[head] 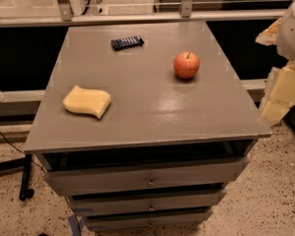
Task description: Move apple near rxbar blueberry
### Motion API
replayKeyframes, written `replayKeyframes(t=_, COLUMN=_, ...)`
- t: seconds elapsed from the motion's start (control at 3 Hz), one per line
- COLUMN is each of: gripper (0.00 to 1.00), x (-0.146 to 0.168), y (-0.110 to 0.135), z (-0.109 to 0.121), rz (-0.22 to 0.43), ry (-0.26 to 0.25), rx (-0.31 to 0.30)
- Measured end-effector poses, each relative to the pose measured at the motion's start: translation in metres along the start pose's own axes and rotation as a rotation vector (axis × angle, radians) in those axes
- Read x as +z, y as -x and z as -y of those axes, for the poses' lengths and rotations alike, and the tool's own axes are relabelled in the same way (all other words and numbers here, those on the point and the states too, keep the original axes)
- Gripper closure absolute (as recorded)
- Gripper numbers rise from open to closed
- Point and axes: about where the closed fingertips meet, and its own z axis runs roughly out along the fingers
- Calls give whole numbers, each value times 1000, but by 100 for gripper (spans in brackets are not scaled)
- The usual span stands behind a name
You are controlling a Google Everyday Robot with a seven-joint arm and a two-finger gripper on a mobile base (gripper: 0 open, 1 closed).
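Nearest, the front of the grey cabinet [137,176]: three stacked drawers with small pulls in the middle, standing on a speckled floor [265,200]. Flat grey top above.

Front left of the top: pale yellow wavy sponge [87,102], lying flat, well apart from everything else.

Off the cabinet's right edge, about mid-depth: gripper [278,97], cream-yellow blocky parts below a white rounded housing. It hangs beside the top, not over it, and touches nothing there. Spread or pressed together: spread wide.

Further back, right of centre: apple [187,65], red-orange, stem up, resting on the top, apart from the gripper.

Furthest back, left of centre, near the rear edge: rxbar blueberry [127,43], dark navy wrapper, lying flat. Apple and bar are well apart, bare top between them.

Behind the cabinet: metal rail [137,17].
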Motion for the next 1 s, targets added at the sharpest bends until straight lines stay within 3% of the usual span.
replayKeyframes(t=0.33, gripper=0, x=0, y=0, z=0, rz=1, ry=-2, rx=0)
replayKeyframes(t=0.67, gripper=0, x=15, y=4, z=17, rz=59, ry=-24, rx=32)
replayKeyframes(t=1.0, gripper=0, x=45, y=13, z=63, rz=226, ry=-71, rx=118)
